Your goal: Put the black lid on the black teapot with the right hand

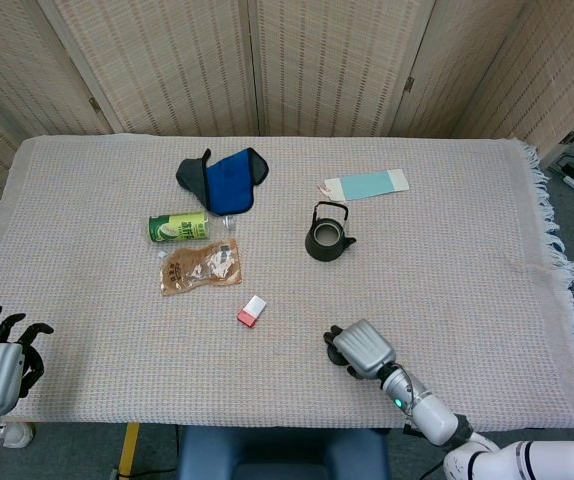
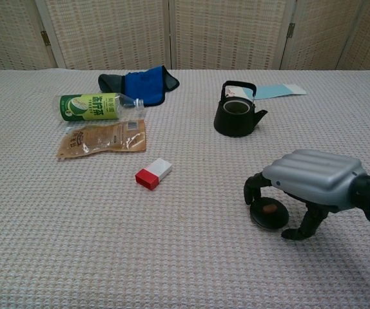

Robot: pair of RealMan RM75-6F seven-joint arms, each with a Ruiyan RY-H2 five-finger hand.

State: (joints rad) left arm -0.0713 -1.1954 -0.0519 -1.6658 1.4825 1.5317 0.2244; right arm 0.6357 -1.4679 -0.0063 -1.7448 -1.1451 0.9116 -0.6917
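While the right robot hand (image 2: 304, 187) crouches over the lid (image 2: 268, 213), fingers curl down on both sides of it; the lid looks tipped, but contact is hard to confirm, so grasp uncertain. Lid sits on the table (image 2: 191, 257) near the front edge, well apart from the teapot (image 2: 238, 111), which stands open. Risks: flat lid skids or slips from the fingertips on lift; the teapot's raised handle blocks the seating. Left robot hand (image 1: 2, 362) idle at the table corner, fingers apart, holding nothing.
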